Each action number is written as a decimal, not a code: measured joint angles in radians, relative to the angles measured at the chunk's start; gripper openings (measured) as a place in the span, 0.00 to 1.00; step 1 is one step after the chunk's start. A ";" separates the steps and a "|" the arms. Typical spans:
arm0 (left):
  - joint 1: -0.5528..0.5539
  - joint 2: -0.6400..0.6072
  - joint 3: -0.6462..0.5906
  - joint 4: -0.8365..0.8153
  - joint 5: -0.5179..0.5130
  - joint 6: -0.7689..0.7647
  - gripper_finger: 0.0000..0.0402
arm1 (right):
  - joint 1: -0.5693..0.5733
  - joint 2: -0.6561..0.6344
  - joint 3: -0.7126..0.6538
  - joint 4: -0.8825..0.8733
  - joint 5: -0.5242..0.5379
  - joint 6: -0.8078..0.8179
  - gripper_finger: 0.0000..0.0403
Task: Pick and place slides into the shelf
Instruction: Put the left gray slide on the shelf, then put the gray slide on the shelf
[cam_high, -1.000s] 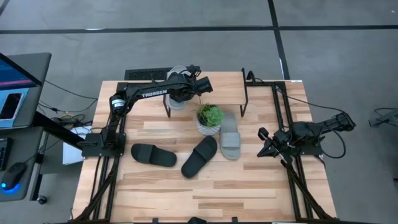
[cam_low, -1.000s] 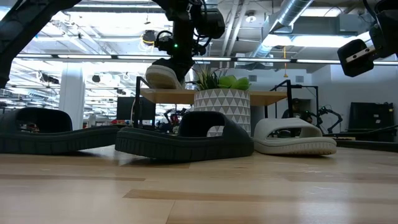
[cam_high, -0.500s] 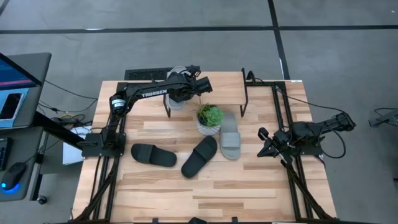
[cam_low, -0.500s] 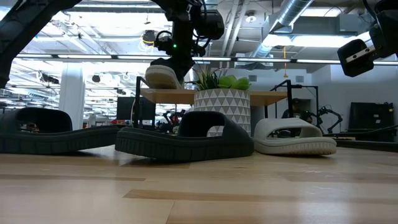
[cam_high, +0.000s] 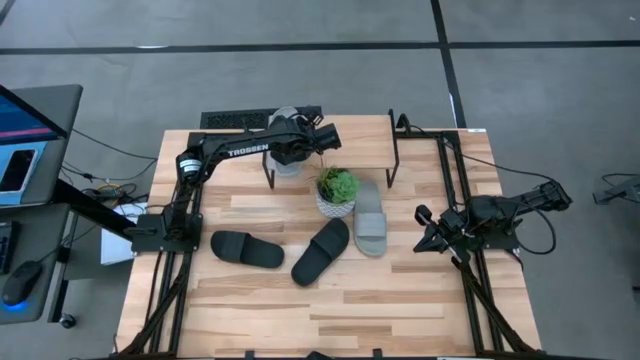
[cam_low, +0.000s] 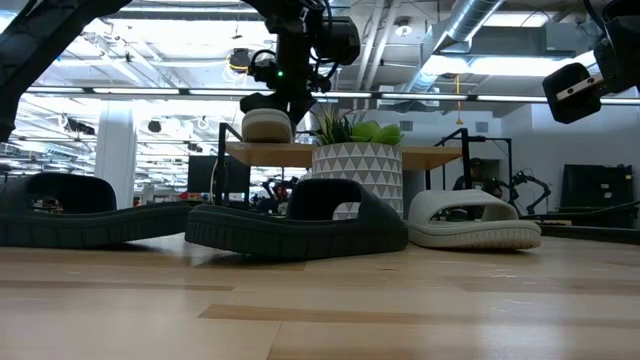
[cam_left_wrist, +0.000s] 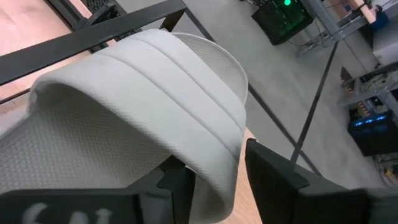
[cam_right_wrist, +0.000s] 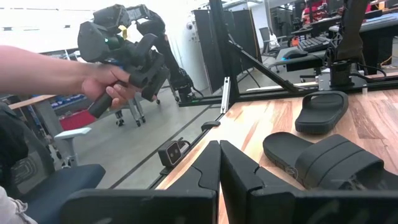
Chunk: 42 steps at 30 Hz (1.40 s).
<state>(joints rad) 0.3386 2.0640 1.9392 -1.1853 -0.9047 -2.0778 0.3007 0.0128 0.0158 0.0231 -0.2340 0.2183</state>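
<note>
The shelf (cam_high: 360, 140) stands at the table's far middle; in the low view its plank top (cam_low: 440, 155) shows behind the pot. My left gripper (cam_high: 305, 140) is over the shelf's left end, opening on a light grey slide (cam_high: 284, 125) that lies level on the plank (cam_low: 266, 125). A second light grey slide (cam_high: 370, 215) and two black slides (cam_high: 247, 248) (cam_high: 320, 250) lie sole-down on the table. My right gripper (cam_high: 425, 232) waits shut and empty near the table's right edge. My left gripper (cam_left_wrist: 217, 174) has the side edge of the grey slide's wide strap (cam_left_wrist: 214, 149) between its two parted fingers (cam_left_wrist: 273, 177), one under the strap and one outside it. In the low view it comes from above, slanting down. The slide's sole rests level on the shelf's top.
A plant in a white patterned pot (cam_high: 337, 190) stands in front of the shelf, between it and the slides on the table. The shelf's black legs (cam_high: 392, 165) stand at its ends. A person's hand with a controller (cam_right_wrist: 118, 71) shows beyond the table.
The grey slide in my left gripper was tilted, one end raised off the shelf top; it has come down and now lies level on the plank. My left gripper has tipped slightly with it and is now opening on the strap.
</note>
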 joint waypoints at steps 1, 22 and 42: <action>0.000 0.000 0.000 -0.001 0.006 0.007 0.33 | 0.000 0.000 0.000 0.000 0.000 0.000 0.00; -0.028 0.000 0.000 -0.003 0.029 0.100 0.36 | 0.000 0.000 0.000 0.000 0.000 0.000 0.00; -0.060 -0.027 0.000 -0.022 0.028 0.104 0.36 | 0.000 0.000 0.000 0.000 0.000 0.000 0.00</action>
<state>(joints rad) 0.2790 2.0370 1.9392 -1.2071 -0.8771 -1.9739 0.3008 0.0132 0.0158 0.0231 -0.2340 0.2184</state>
